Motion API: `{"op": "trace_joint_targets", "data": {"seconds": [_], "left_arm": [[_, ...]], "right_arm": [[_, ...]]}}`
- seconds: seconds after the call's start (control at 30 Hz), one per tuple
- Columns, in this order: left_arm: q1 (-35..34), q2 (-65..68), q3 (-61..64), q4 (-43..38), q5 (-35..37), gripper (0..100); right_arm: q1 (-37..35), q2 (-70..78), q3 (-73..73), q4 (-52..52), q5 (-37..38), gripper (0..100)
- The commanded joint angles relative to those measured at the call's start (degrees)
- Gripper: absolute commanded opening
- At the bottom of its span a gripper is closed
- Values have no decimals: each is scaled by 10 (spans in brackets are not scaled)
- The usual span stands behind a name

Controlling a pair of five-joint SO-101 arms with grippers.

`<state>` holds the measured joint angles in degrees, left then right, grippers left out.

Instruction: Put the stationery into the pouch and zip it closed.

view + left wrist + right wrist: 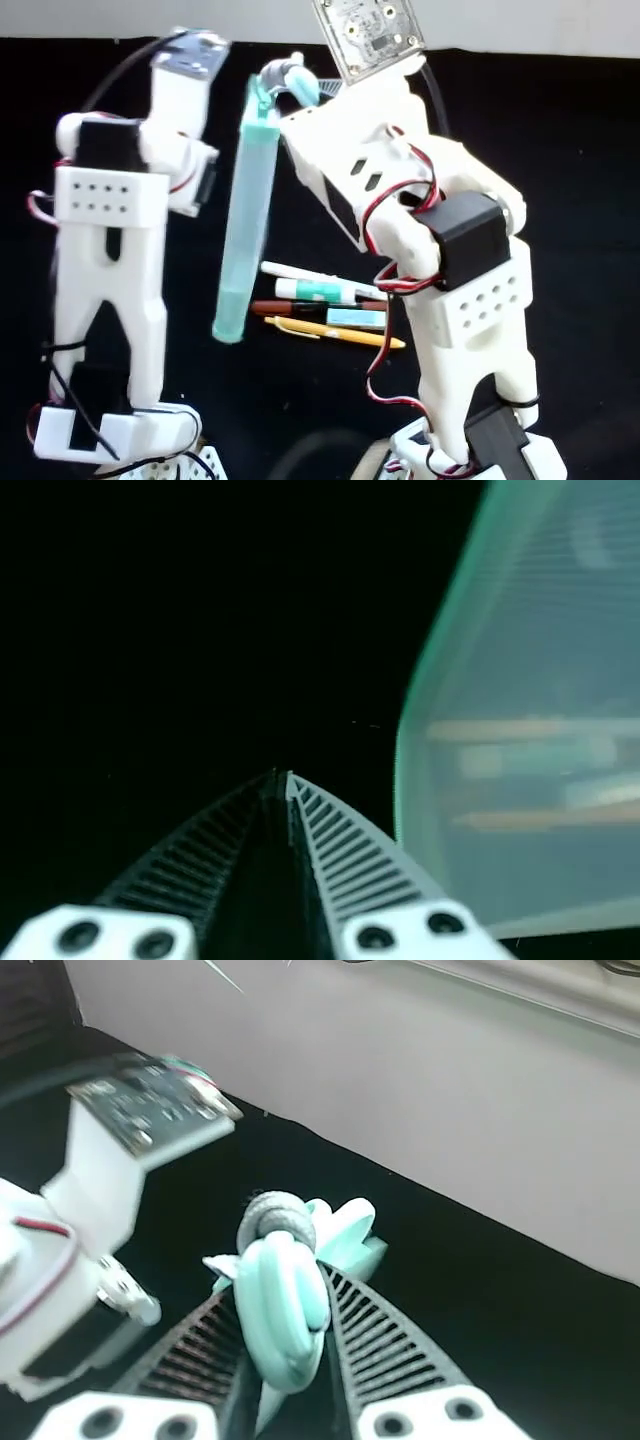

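A long translucent teal pouch [243, 215] hangs almost upright above the black table. My right gripper [290, 85] is shut on the teal loop [283, 1305] at its top end, and a grey cord knot [275, 1215] sits just past the fingertips. Beside the pouch's lower end the stationery lies on the table: a white and teal marker [318, 290], a brown pen [300, 309] and a yellow pen [338, 333]. My left gripper [279, 777] is shut with nothing in it, close beside the pouch [530, 730]. The pens show blurred through the pouch wall.
The left arm [110, 260] stands upright left of the pouch, its wrist camera board [145, 1105] near the pouch top. The right arm [450, 260] leans over the stationery from the right. A pale wall [450, 1080] borders the table's far edge.
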<state>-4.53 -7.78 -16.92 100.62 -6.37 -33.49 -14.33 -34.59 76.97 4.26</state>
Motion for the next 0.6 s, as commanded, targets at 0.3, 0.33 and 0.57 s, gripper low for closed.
{"op": "trace_joint_targets", "data": {"seconds": [0.3,0.33,0.57], "left_arm": [[-58,-24,-7,3,4,9],[-58,-24,-7,3,4,9],[-71,-24,-66,-18,6,10]], "right_arm": [[-64,-2,-18,14,-6,6],[-69,-2,-17,16,-6,6],[-91,-1,-7,11,-6,6]]}}
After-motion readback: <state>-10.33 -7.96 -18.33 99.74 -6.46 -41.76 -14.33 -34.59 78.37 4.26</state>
